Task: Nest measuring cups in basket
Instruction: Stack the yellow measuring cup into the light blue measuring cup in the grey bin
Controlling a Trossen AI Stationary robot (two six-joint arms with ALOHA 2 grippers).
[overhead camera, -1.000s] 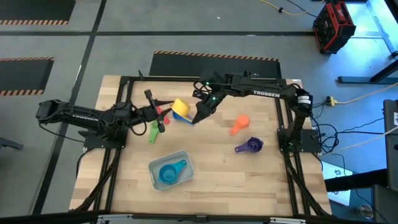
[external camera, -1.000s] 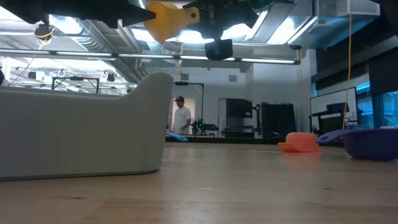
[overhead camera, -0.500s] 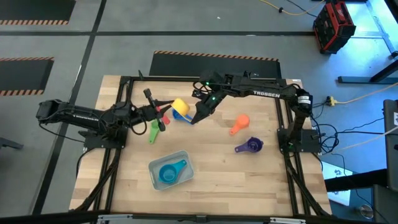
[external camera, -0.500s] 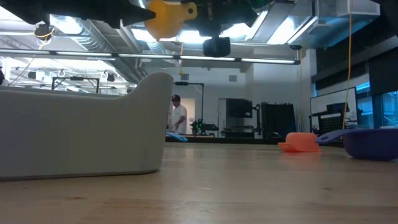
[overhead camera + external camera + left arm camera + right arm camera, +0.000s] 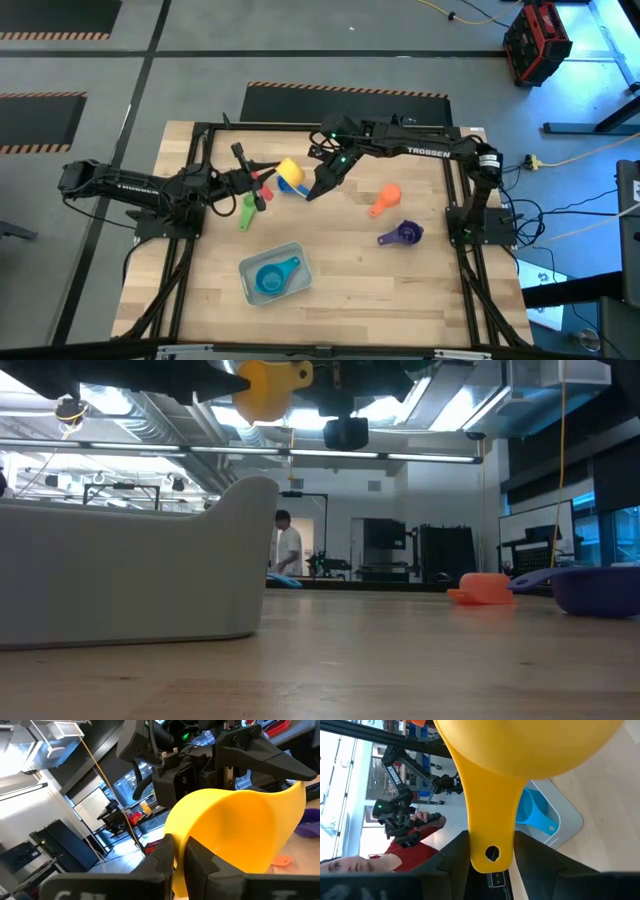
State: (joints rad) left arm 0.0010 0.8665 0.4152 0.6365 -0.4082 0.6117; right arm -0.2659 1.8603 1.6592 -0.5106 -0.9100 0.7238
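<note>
Left pincer (image 5: 179,865) and right pincer (image 5: 490,852) both clamp the yellow cup (image 5: 290,172).

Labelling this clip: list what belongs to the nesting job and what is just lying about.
Job: yellow plastic measuring cup, blue cup, orange cup, purple cup, green cup, teal cup, pale grey plastic basket.
Lying about: red toolbox, yellow floor cable.

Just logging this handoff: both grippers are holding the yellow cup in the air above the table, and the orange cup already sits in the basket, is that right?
Not quite. The cup in the basket is teal, as the high view shows; the orange cup lies on the table. The left gripper and right gripper do both hold the yellow cup aloft.
</note>
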